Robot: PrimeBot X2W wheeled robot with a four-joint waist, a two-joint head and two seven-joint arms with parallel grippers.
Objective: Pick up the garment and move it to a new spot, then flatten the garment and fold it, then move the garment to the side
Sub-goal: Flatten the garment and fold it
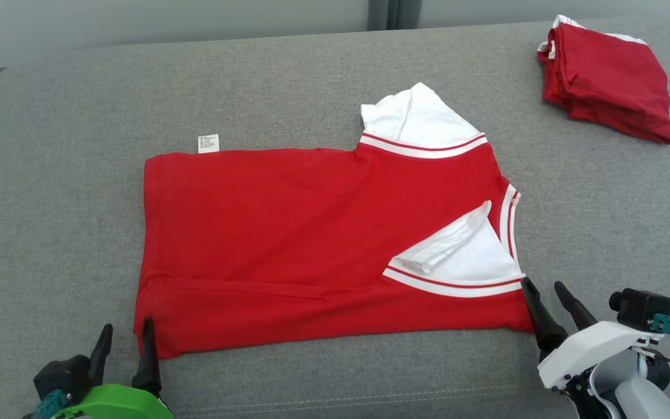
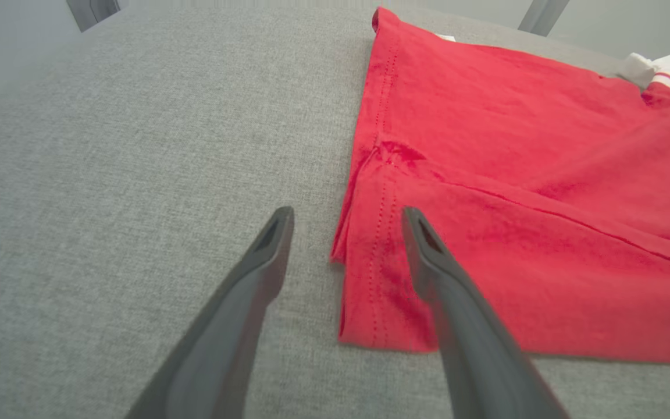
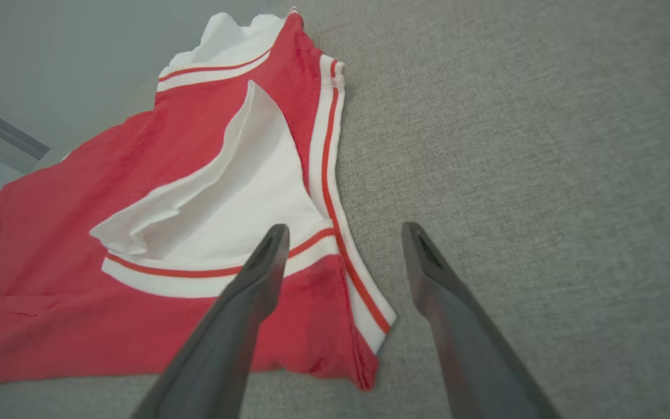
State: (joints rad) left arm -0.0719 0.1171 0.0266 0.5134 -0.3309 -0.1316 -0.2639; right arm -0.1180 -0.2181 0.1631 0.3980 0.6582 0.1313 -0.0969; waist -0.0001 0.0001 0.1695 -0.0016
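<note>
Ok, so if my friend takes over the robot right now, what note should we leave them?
Left tool: open, holding nothing, by the red shirt's near hem corner.
Right tool: open, holding nothing, by its near shoulder corner.
Shirt: flat on the grey cushion; near long edge looks folded over, far sleeve sticks out.
Folded red pile: far right, apart from the shirt.
Done: flattened, first fold seemingly made.
Left: finish folding, then move it aside.
</note>
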